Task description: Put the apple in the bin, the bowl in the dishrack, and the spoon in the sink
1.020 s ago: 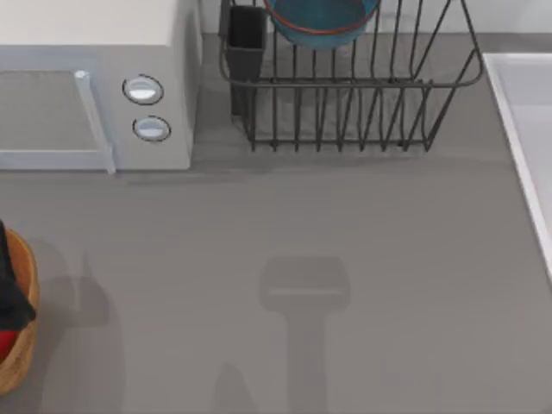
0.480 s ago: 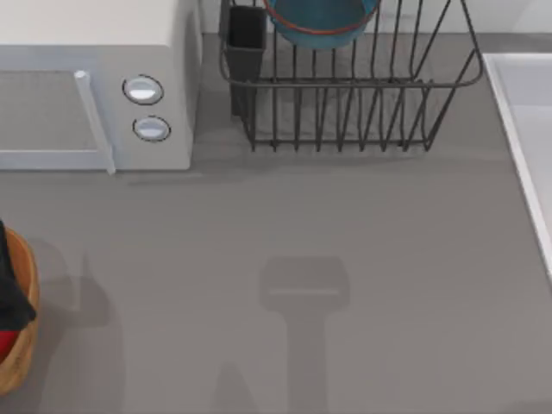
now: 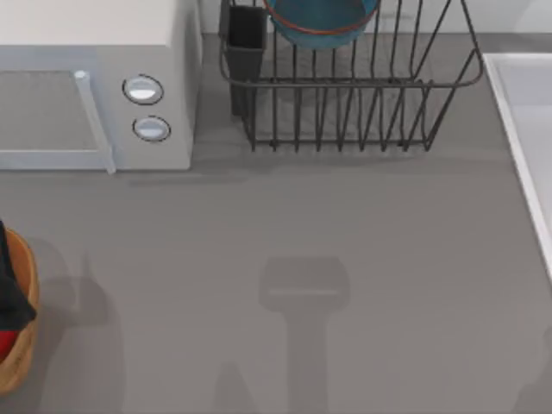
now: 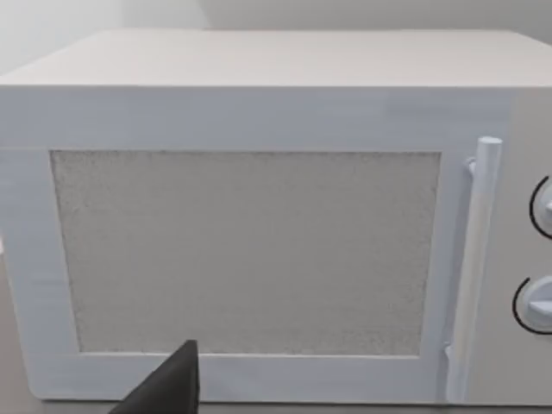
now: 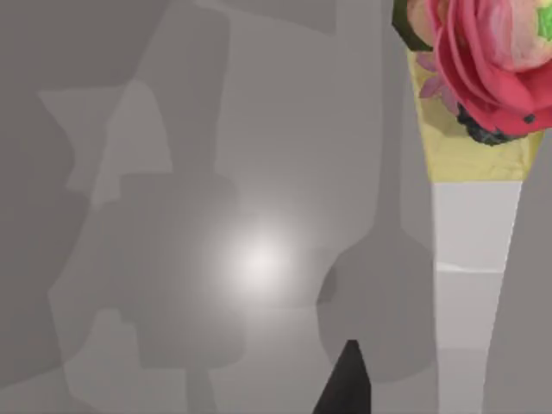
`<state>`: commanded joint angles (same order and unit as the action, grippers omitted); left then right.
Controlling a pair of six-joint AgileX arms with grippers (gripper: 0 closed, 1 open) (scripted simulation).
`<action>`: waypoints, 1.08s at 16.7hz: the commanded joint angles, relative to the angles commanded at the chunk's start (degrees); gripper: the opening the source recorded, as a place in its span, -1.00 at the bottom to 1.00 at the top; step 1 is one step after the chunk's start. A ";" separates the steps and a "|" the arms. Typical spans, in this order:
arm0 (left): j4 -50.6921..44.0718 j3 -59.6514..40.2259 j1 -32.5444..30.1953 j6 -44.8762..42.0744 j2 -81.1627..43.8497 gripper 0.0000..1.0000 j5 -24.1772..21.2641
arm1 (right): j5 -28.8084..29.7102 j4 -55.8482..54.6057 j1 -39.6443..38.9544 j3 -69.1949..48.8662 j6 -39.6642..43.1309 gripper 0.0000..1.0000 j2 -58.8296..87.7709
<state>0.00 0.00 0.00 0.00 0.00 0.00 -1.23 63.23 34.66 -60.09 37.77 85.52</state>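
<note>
The matte grey tabletop [image 3: 345,224] carries a boxy white microwave [image 3: 95,86] and a black wire dishrack [image 3: 345,103] holding the glossy round teal bowl [image 3: 321,21]. At the left edge, the red apple [image 3: 5,343] sits inside the woven tan bin [image 3: 24,328], with the left gripper [image 3: 10,289] above it; whether its fingers are parted, I cannot tell. The pale rectangular sink [image 3: 522,129] lies at the right.
</note>
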 joint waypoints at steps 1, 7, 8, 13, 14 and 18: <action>0.00 0.00 0.00 0.00 0.00 1.00 0.00 | 0.00 0.02 -0.01 -0.03 -0.01 -1.00 0.03; 0.00 0.00 0.00 0.00 0.00 1.00 0.00 | 0.05 5.41 -3.06 -12.78 -3.11 -1.00 10.85; 0.00 0.00 0.00 0.00 0.00 1.00 0.00 | 0.08 7.03 -4.05 -16.99 -4.06 -1.00 14.15; 0.00 0.00 0.00 0.00 0.00 1.00 0.00 | 0.24 16.82 -10.30 -46.15 -10.29 -1.00 33.84; 0.00 0.00 0.00 0.00 0.00 1.00 0.00 | 0.27 18.89 -11.73 -52.96 -11.77 -1.00 38.05; 0.00 0.00 0.00 0.00 0.00 1.00 0.00 | 0.44 26.39 -17.45 -78.70 -17.83 -1.00 53.58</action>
<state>0.00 0.00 0.00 0.00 0.00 0.00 -0.79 89.62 17.20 -138.79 19.94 139.10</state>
